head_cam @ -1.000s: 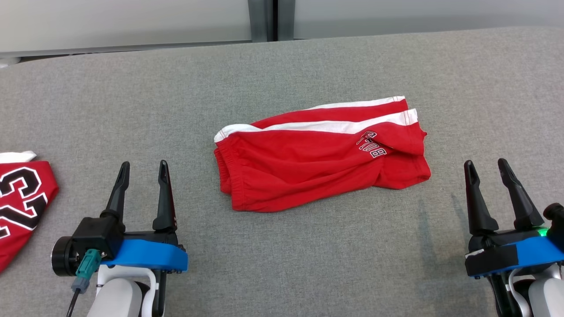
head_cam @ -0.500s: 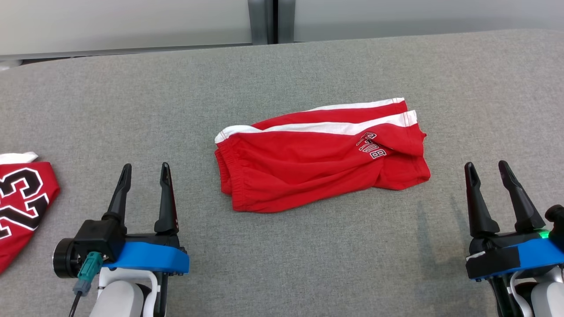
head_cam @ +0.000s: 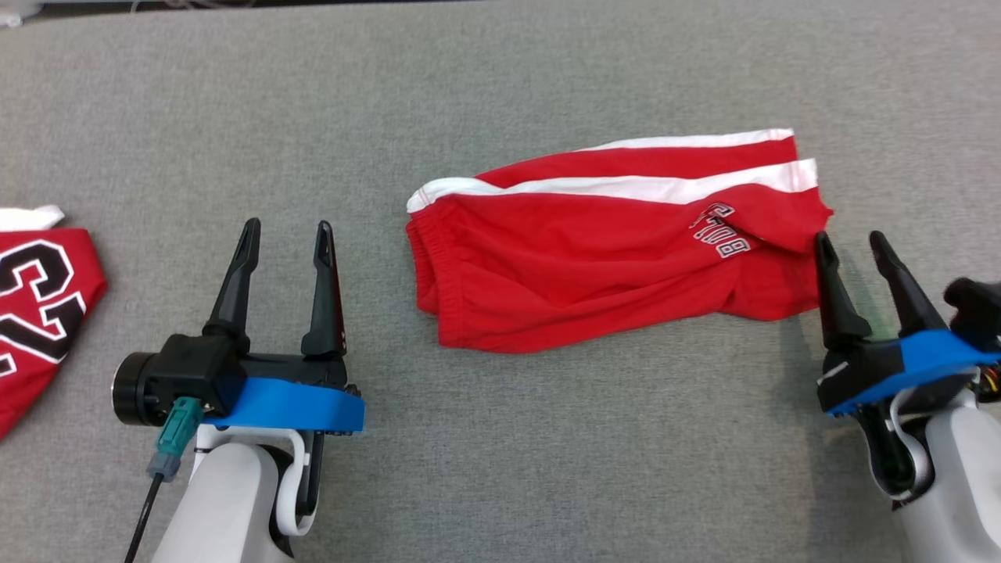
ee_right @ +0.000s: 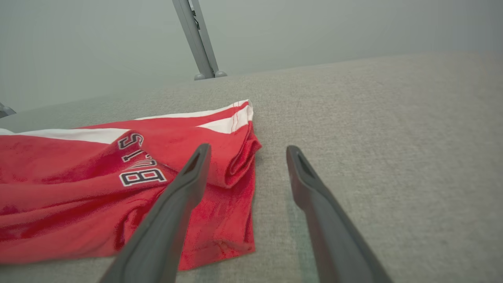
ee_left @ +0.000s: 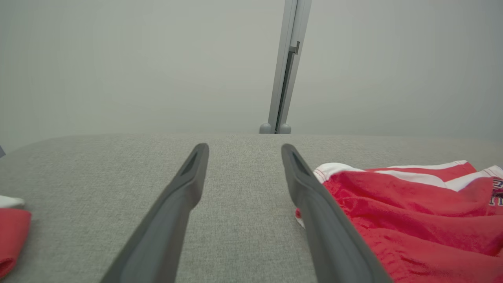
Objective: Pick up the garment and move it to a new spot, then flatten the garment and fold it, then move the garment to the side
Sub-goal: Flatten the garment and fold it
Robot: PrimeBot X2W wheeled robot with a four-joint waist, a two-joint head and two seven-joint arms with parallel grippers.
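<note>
Grey cloth-covered table spans the whole work area.

Red shorts, the garment, lie right of centre on it. They are folded lengthwise and rumpled, with the waistband at the left end and the leg hems at the right. Two white stripes run along the far edge.

Red jersey with black-and-white numerals lies at the far left edge, well apart from the shorts.

Left gripper: jaws spread wide, nothing between them. It hangs over bare cloth between jersey and shorts, nearer the waistband.

Right gripper: jaws equally wide, nothing held. Its inner finger is at the shorts' hem end, the outer one over bare table. Cannot tell whether the inner finger touches the fabric.

Black-and-white lettering sits on the leg near that hem, partly folded under.
</note>
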